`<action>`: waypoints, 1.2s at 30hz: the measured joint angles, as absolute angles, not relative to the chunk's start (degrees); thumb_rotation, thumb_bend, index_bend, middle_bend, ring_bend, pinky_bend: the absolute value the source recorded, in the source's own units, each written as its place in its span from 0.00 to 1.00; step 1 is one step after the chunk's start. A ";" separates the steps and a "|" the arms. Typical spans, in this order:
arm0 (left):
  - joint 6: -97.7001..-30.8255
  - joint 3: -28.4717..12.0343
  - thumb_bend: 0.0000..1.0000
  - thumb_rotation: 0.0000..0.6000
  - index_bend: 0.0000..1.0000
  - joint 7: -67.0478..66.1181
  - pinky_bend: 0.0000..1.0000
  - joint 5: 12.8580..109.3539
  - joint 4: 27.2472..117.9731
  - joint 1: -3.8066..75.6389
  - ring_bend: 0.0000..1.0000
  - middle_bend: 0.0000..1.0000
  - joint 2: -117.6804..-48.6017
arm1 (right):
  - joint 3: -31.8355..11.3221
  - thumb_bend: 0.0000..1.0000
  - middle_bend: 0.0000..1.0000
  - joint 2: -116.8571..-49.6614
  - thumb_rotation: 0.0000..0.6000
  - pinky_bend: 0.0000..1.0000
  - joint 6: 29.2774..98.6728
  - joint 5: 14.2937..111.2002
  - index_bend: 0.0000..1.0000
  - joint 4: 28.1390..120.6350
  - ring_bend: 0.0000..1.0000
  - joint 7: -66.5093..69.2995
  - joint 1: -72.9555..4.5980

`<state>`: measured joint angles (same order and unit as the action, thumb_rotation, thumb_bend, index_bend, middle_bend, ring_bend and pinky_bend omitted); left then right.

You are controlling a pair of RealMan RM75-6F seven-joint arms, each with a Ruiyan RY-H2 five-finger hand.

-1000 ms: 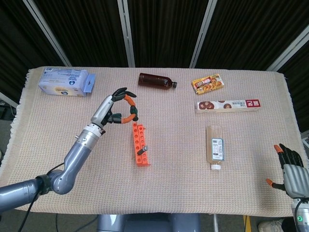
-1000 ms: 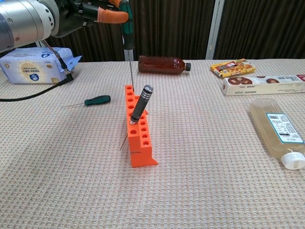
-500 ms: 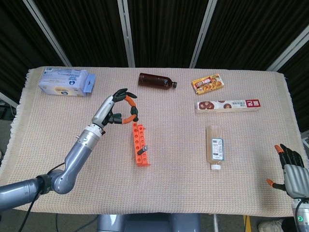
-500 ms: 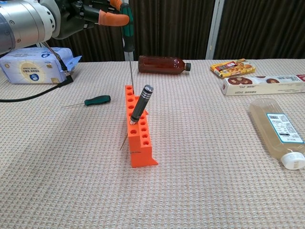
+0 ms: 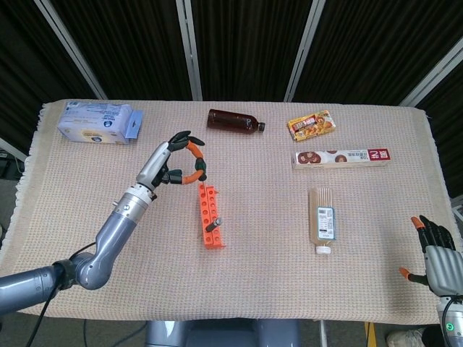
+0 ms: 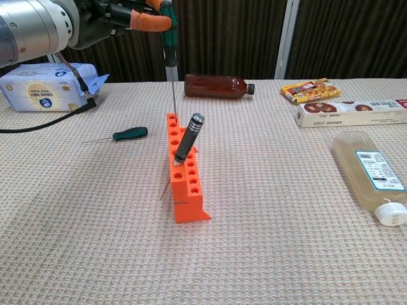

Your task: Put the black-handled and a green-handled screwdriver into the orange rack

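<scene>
From the head view, your left hand (image 5: pixel 176 159) pinches a green-handled screwdriver (image 5: pixel 202 170) just above the orange rack's (image 5: pixel 210 216) far end; your right hand (image 5: pixel 434 253) hovers spread, holding nothing, at the worktop's near right corner. In the chest view, its shaft hangs upright over the rack, the black-handled screwdriver (image 6: pixel 187 138) leans in a hole, and a second green-handled screwdriver (image 6: pixel 130 133) lies on the woven cloth (image 6: pixel 286 254).

Coarse woven tablecloth (image 6: pixel 95 210), matt plastic orange rack (image 6: pixel 188 190), thin bare-metal screwdriver shaft (image 6: pixel 173 95).
</scene>
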<state>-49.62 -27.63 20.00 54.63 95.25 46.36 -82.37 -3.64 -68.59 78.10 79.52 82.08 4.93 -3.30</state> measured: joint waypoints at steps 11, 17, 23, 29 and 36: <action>-49.09 -26.99 0.53 1.00 0.70 20.08 0.00 54.11 94.97 46.81 0.04 0.25 -82.05 | -3.64 0.00 0.00 -68.59 1.00 0.00 78.09 79.39 0.00 82.16 0.00 4.85 -3.22; -48.89 -26.38 0.53 1.00 0.70 19.98 0.00 53.98 94.89 46.86 0.04 0.25 -81.93 | -3.65 0.00 0.00 -68.69 1.00 0.00 77.93 79.40 0.00 82.10 0.00 4.85 -3.31; -49.20 -25.85 0.53 1.00 0.70 20.51 0.00 54.35 94.72 46.65 0.04 0.25 -82.46 | -3.68 0.00 0.00 -68.75 1.00 0.00 77.89 79.36 0.00 81.97 0.00 5.01 -3.31; -49.55 -24.46 0.53 1.00 0.70 22.25 0.00 55.50 94.07 45.52 0.04 0.25 -83.43 | -3.75 0.00 0.00 -68.68 1.00 0.00 77.68 79.15 0.00 81.76 0.00 5.27 -3.33; -50.07 -23.11 0.53 1.00 0.70 24.17 0.00 57.07 92.57 44.30 0.04 0.25 -84.90 | -3.85 0.00 0.00 -68.69 1.00 0.00 77.21 79.12 0.00 81.82 0.00 5.10 -3.66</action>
<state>-50.07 -23.11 24.17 57.07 92.57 44.30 -84.90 -3.85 -68.69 77.21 79.12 81.82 5.10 -3.66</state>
